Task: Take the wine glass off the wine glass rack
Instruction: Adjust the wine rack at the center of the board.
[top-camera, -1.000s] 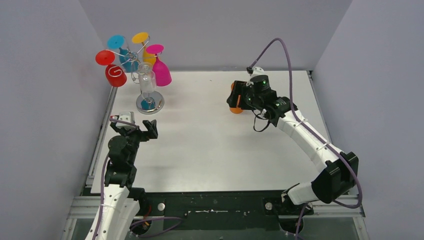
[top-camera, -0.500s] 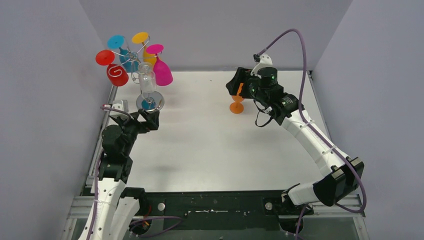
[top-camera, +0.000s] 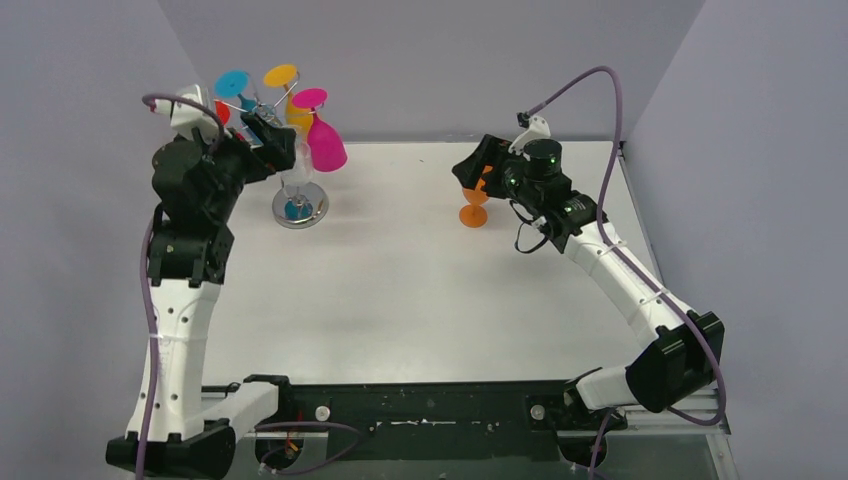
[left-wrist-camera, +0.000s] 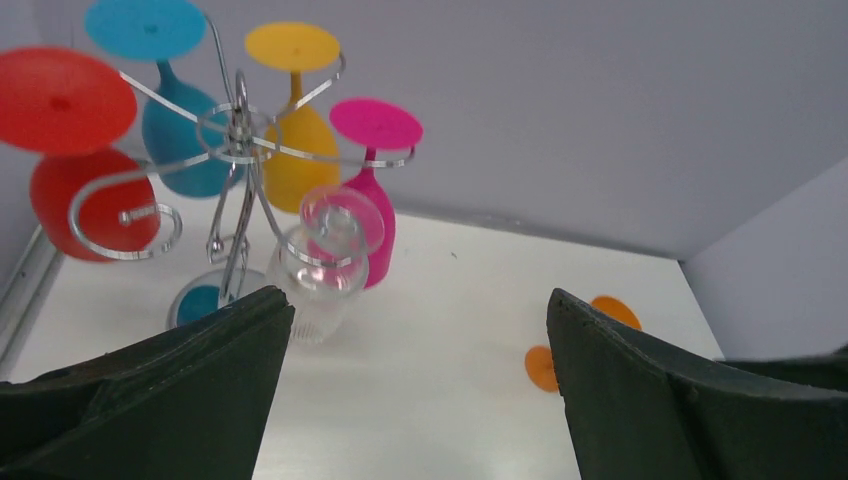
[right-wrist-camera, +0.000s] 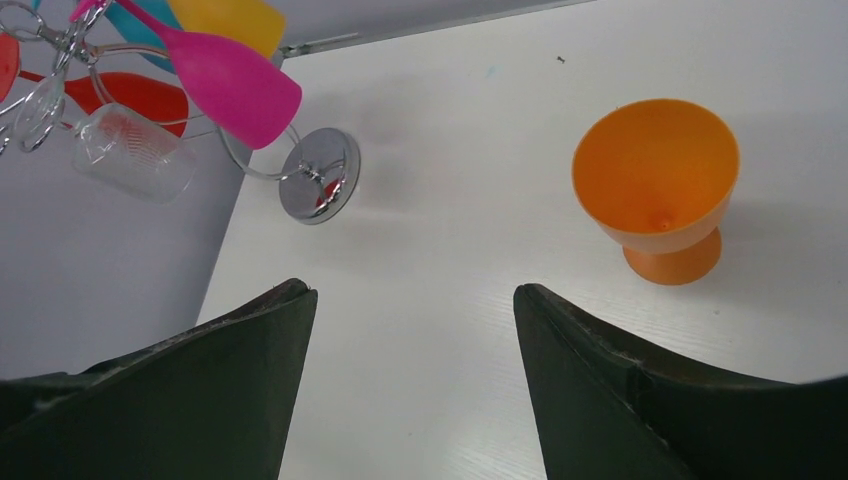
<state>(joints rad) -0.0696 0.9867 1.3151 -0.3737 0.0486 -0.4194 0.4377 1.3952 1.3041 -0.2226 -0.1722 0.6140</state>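
The step in hand looks like the left arm's approach to the wine glass rack, which stands at the far left corner of the table with coloured glasses and a clear wine glass hanging bowl-down from its curled arms; the left claw is spread wide, holds nothing and faces the clear glass. The right claw is also open and empty, near an orange glass standing upright well apart from the rack. Next the left claw probably has to close on the clear bowl and slide the foot out along the wire, though how the foot sits in the spiral is hard to make out
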